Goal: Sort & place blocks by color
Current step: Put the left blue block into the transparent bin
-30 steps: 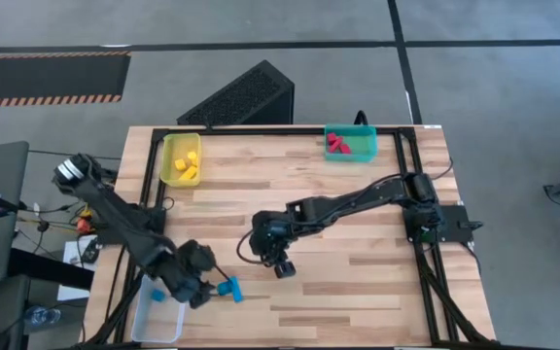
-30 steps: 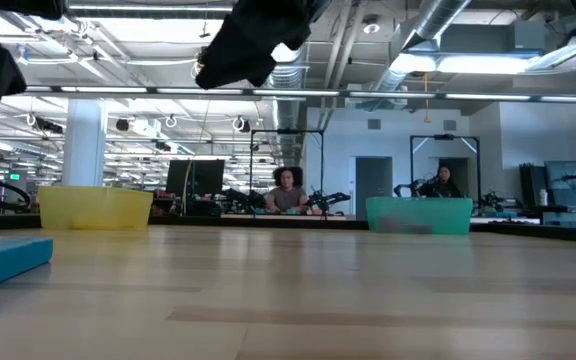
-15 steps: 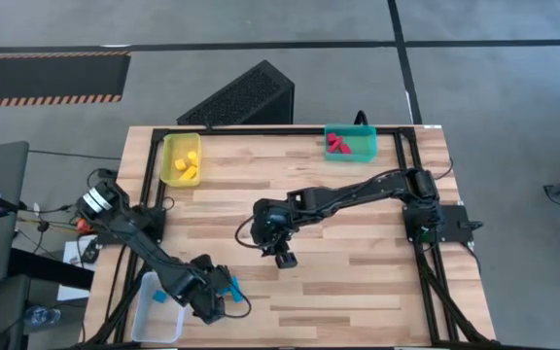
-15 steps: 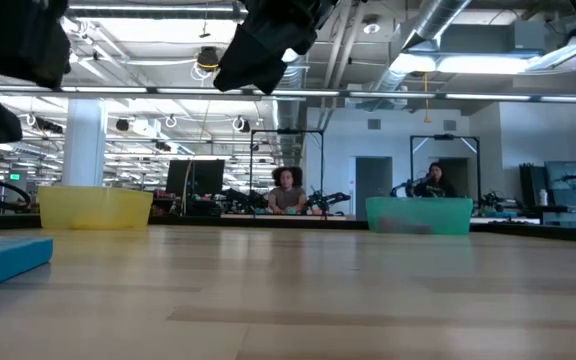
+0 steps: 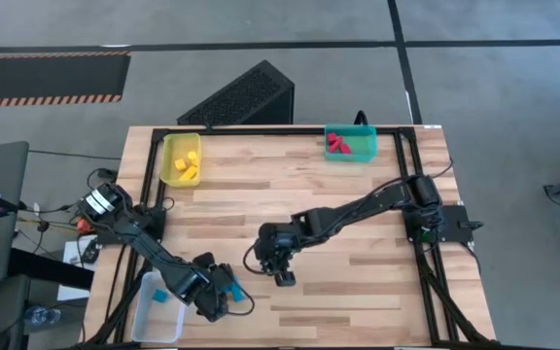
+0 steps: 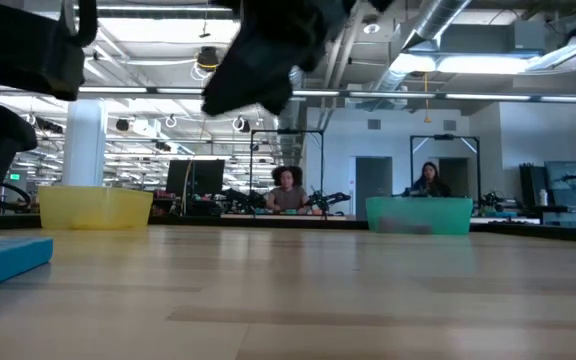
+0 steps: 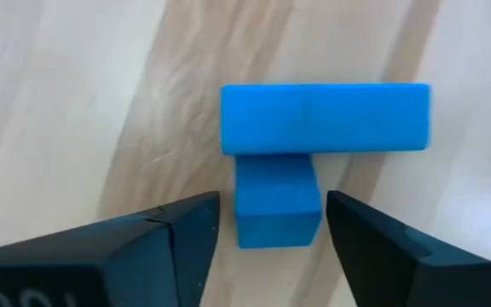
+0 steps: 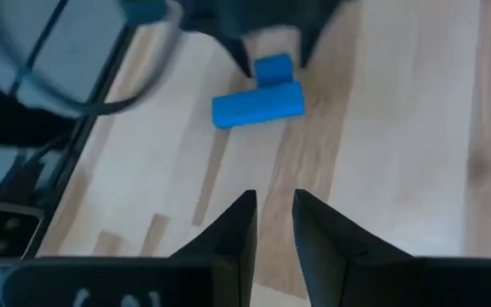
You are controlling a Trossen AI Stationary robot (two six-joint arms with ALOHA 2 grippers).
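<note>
Since a second ago the left gripper [image 5: 224, 292] has swung down from beside the blue pieces to sit right over them, and the right gripper [image 5: 282, 272] has drifted a little closer to them, its fingers narrowing.

Landmark: clear rectangular plastic bin [image 5: 156, 316] at the bench's [image 5: 358, 214] near-left corner.

- Left gripper: just to the right of the clear bin, fingers [image 7: 186, 234] parted and straddling the small blue cube [image 7: 277, 199]; not yet closed on it, nothing held.
- Small blue cube: lies flat on the wooden bench, one face butted against the side of a short blue bar [image 7: 325, 118], forming a T. Solid matte blue, crisp edges.
- Right gripper: farther right of the clear bin, mid-bench, hovering; fingers [image 8: 228, 234] nearly together with a slim gap, empty.
- One blue block [image 5: 160, 293] already lies in the clear bin.
- Yellow blocks [image 5: 189, 166] sit in the translucent yellow bin [image 5: 169, 160], red blocks [image 5: 336, 144] in the teal bin [image 5: 367, 146], both well beyond the clear bin at the far edge.

Step in hand, as I judge it: pickup of the blue cube. Next move calls for closing squarely on the cube's sides without nudging the bar, lifting, then carrying it left over the clear bin.
</note>
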